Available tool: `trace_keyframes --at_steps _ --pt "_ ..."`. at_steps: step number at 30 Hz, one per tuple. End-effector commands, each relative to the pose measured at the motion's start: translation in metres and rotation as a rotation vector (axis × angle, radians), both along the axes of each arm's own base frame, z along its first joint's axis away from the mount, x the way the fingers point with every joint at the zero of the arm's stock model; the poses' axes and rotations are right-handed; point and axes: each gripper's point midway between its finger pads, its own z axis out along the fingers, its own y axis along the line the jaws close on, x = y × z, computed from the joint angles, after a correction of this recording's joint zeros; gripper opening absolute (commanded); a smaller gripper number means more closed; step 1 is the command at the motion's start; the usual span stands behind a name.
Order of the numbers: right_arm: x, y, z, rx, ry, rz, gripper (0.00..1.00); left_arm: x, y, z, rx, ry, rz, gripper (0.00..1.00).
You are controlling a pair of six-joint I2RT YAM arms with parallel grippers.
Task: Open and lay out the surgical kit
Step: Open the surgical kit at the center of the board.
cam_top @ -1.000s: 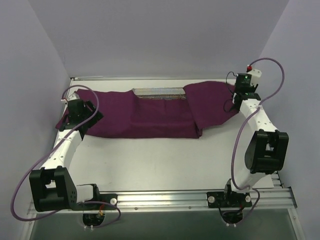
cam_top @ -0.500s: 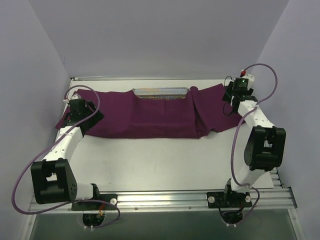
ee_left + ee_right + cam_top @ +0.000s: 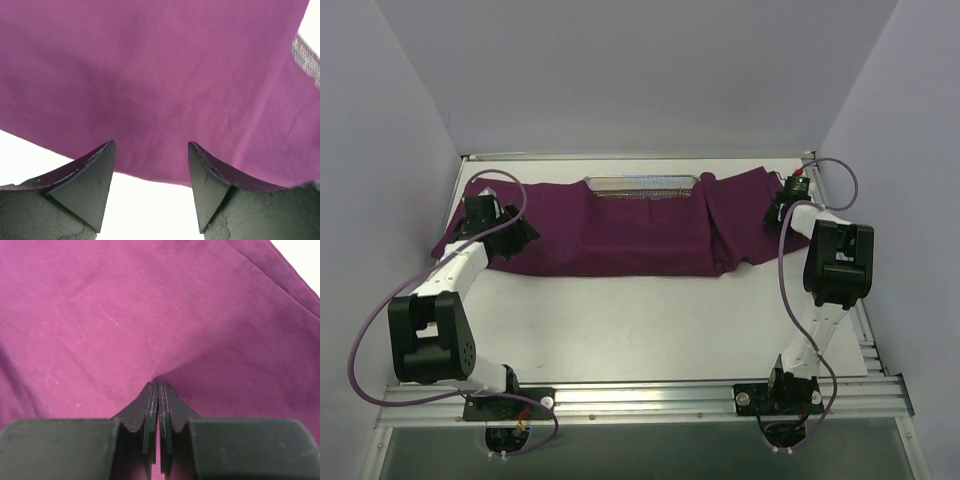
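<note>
Cloth wrap [image 3: 610,230] lies spread across far half of table [image 3: 640,330], side flaps out. Only far rim of wire-mesh tray [image 3: 642,185] shows. On left gripper [image 3: 150,150], jaws spread over wrap's near edge. On right gripper [image 3: 158,386], jaws pressed together, empty, tips at wrap's surface. We judge task partway: tray uncovering and instrument layout left. We cannot see forceps or tweezers.

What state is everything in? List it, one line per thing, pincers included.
cloth wrap: spread out wide, draped over most of the tray, creased at its right end.
wire-mesh tray: under the cloth, only its far rim showing.
left pincer: open, at the cloth's near edge, gripping nothing.
right pincer: shut, its tips at the cloth, gripping nothing.
</note>
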Motion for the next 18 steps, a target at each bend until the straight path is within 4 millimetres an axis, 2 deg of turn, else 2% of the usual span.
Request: trace_keyframes --at_steps 1,4,7,8,11,12,13,15,16,17,18 --pt "-0.011 -0.009 -0.001 0.034 0.024 -0.072 0.00 -0.005 -0.016 0.009 -0.057 0.007 -0.095 0.67" --pt "-0.034 -0.028 -0.020 0.019 0.120 -0.161 0.00 -0.019 -0.017 0.002 -0.054 0.065 -0.105 0.67" --pt "-0.060 -0.046 -0.040 0.022 0.218 -0.258 0.00 -0.023 -0.013 -0.007 -0.040 0.109 -0.086 0.67" --pt "-0.071 -0.061 -0.047 0.025 0.246 -0.305 0.00 -0.024 -0.013 -0.010 -0.035 0.122 -0.087 0.66" --pt "-0.112 -0.083 -0.061 -0.007 0.362 -0.371 0.00 -0.031 -0.012 -0.022 -0.028 0.176 -0.098 0.66" --pt "-0.135 -0.097 -0.064 -0.027 0.424 -0.408 0.00 -0.035 -0.009 -0.024 -0.019 0.200 -0.098 0.65" --pt "-0.147 -0.109 -0.062 -0.068 0.449 -0.415 0.00 -0.040 -0.008 -0.028 -0.015 0.231 -0.100 0.65" --pt "-0.151 -0.120 -0.047 -0.070 0.407 -0.410 0.00 -0.036 -0.007 -0.026 0.002 0.213 -0.127 0.64" --pt "-0.156 -0.119 -0.044 -0.080 0.414 -0.388 0.00 -0.035 -0.006 -0.025 0.013 0.210 -0.134 0.64" --pt "-0.150 -0.117 -0.029 -0.080 0.371 -0.376 0.05 -0.031 -0.005 -0.022 0.024 0.202 -0.139 0.64" --pt "-0.147 -0.110 -0.024 -0.073 0.356 -0.360 0.12 -0.031 -0.005 -0.022 0.027 0.203 -0.142 0.64"
